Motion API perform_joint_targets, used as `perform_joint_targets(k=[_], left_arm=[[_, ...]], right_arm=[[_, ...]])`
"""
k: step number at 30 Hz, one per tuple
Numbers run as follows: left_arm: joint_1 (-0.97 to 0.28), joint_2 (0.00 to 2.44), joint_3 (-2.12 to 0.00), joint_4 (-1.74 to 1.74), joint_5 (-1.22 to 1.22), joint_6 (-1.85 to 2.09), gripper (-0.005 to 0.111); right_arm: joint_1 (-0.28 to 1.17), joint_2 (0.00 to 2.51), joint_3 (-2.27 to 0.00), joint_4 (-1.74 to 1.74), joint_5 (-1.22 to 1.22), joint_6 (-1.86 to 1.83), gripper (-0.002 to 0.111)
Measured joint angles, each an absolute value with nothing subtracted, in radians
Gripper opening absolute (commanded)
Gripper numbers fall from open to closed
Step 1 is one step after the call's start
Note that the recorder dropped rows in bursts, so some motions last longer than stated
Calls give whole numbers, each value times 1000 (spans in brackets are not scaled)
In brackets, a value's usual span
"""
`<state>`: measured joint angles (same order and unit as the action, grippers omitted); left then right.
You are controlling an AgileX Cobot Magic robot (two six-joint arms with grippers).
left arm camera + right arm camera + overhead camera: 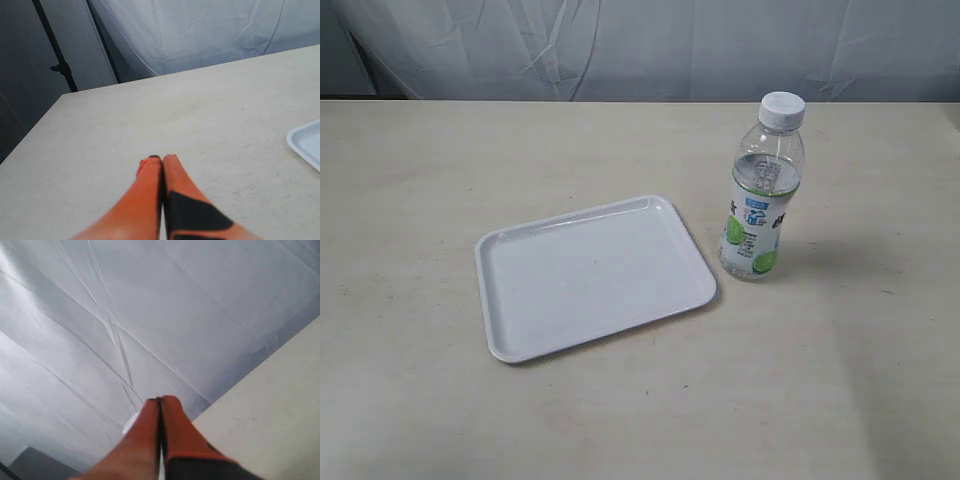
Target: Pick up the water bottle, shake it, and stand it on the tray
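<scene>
The water bottle (760, 190), clear with a white cap and a green-and-blue label, stands upright on the table just right of the tray (595, 275). The flat white tray has nothing on it. Neither gripper shows in the exterior view. In the left wrist view my left gripper (162, 159) is shut and holds nothing, well above bare table, with a corner of the tray (307, 142) off to one side. In the right wrist view my right gripper (160, 401) is shut and holds nothing. The bottle's white cap (130, 424) peeks out from behind one of its fingers.
The beige table (840, 380) runs back to a white cloth backdrop (640, 45). A dark pole (55, 55) stands beyond the table corner in the left wrist view.
</scene>
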<state>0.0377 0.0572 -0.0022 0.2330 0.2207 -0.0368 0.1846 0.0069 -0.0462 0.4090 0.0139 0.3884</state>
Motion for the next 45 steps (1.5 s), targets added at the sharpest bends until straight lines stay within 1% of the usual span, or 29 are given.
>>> perform_joint_targets(k=[3,8,13,17,19,23,27,33,36,41,45], left_arm=[[38,57,-2,233,221,-37,0],[38,57,-2,233,221,-37,0],[38,57,-2,233,221,-37,0],[38,57,-2,233,221,-37,0],[38,57,-2,233,221,-37,0],[38,57,-2,233,221,-37,0],[38,57,-2,233,221,-37,0],[38,57,-2,233,221,-37,0],[38,57,-2,233,221,-37,0],[38,57,-2,233,221,-37,0],[38,57,-2,233,221,-37,0]], right_arm=[[185,7,-115,387,69,353,2],[185,60,-293,188,185,263,-1],[185,294,-469,18,269,246,-1],[189,543,-653,-36,438,206,-1],[213,651,-743,-43,523,173,-1],[284,840,-916,-68,685,134,-1],[381,976,-1029,-160,814,131,-1],[573,1073,-1083,-420,937,285,-1],[651,1078,-1086,-469,923,334,-1],[772,1080,-1086,-451,827,349,-1],[837,1083,-1086,-445,789,351,-1]])
